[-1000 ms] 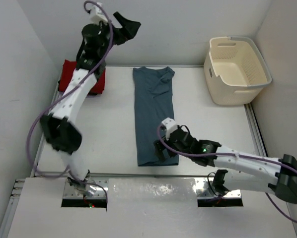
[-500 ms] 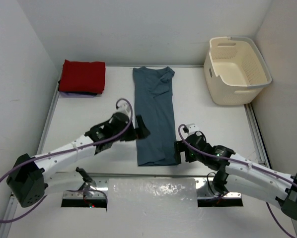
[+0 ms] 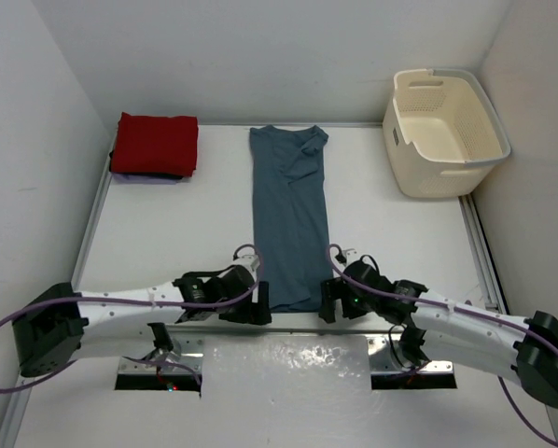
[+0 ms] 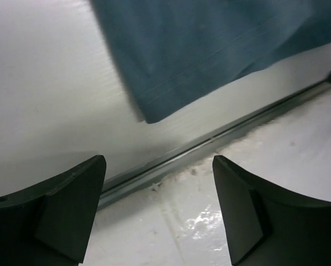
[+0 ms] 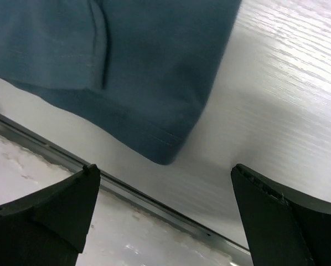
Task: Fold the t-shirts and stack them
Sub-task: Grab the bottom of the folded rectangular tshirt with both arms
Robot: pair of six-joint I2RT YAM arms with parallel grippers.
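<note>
The overhead view is the only one that shows the whole teal t-shirt (image 3: 288, 219). It's folded into a long narrow strip and lies flat in the middle of the table (image 3: 186, 233). Its long axis runs from the near edge toward the far wall, collar end at the far side, hem toward the arms.

The wrist cams only catch the hem corners. Left wrist shows the near-left corner with its stitched hem, just short of the metal rail (image 4: 210, 141) along the table edge. Right wrist shows the near-right corner plus a fold crease you can't really make out from above.

The left gripper (image 3: 251, 306) sits low just beside the left hem corner, and the right gripper (image 3: 328, 301) is beside the right one. Both have their jaws apart with only bare table between them, neither holding the cloth.

The red t-shirt (image 3: 155, 143) is folded on top of a small pile in the far-left corner. The cream basket (image 3: 444, 131) is at the far right. Both are well apart from the strip and the arms.
</note>
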